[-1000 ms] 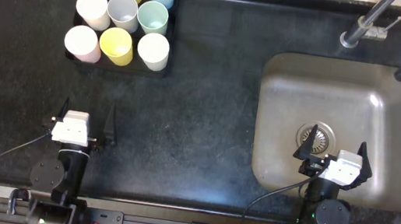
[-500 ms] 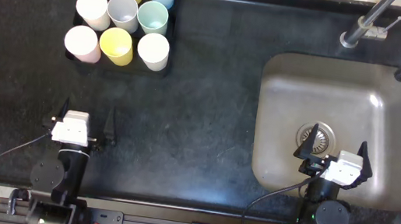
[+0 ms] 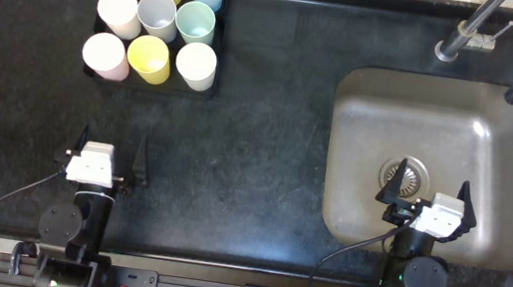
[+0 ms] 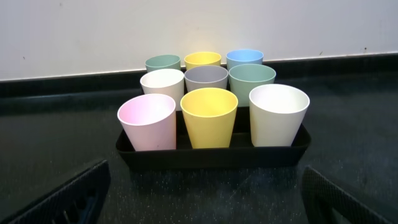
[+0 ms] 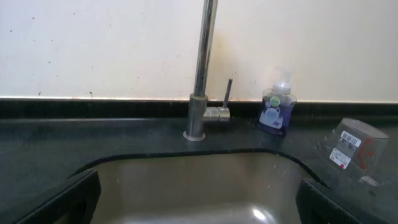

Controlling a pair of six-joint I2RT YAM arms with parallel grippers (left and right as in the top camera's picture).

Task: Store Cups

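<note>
While both sets of jaws stand wide and empty, the nine cups (image 3: 157, 17) sit upright in a black tray (image 4: 211, 157) by the table's (image 3: 255, 153) far-left corner, straight ahead of the left jaws near the front edge. The right jaws hang over the sink (image 3: 501, 123), well apart, so the left arm is nearer.

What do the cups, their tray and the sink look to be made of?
The cups look like matte plastic: opaque pastel walls, no glare. The tray seems dull black plastic, with a thin moulded rim. The sink is likely brushed stainless steel: grey, softly reflective.
</note>
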